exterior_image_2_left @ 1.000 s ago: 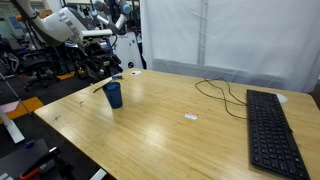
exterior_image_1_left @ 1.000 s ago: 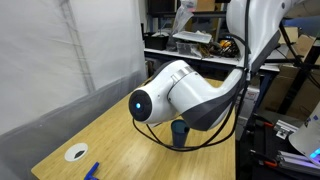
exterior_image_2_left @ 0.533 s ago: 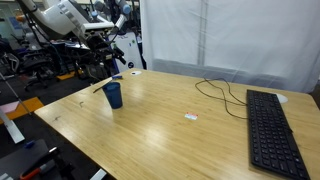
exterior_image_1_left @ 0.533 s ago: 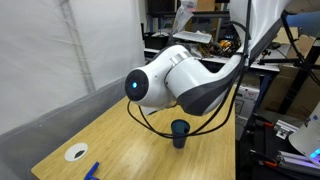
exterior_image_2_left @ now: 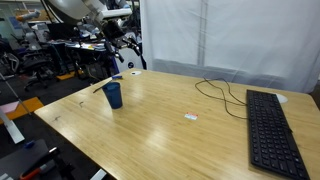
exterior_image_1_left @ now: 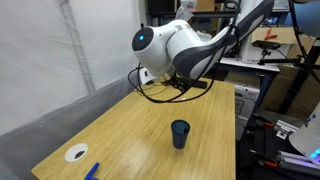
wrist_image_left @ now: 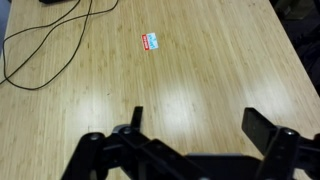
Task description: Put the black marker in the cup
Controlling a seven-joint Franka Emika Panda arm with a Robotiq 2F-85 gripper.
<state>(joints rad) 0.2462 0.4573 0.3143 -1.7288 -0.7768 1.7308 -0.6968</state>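
Note:
The dark blue cup [exterior_image_1_left: 180, 133] stands upright on the wooden table and shows in both exterior views [exterior_image_2_left: 113, 95]. A blue-handled tool, lying on the table behind the cup, pokes out to the left at the cup's rim. It does not show in the wrist view. My gripper [wrist_image_left: 200, 125] is open and empty, high above bare table. The arm [exterior_image_1_left: 170, 50] is raised well above and behind the cup.
A long black keyboard [exterior_image_2_left: 272, 135] lies at one end of the table, with a black cable [exterior_image_2_left: 225, 95] [wrist_image_left: 50, 45] beside it. A small sticker [wrist_image_left: 150, 41] lies mid-table. A white disc [exterior_image_1_left: 76, 153] and a blue object [exterior_image_1_left: 92, 170] sit near the front edge.
The arm has lifted up and back from just above the cup, so the cup now stands in full view. The cup and the tool have not moved.

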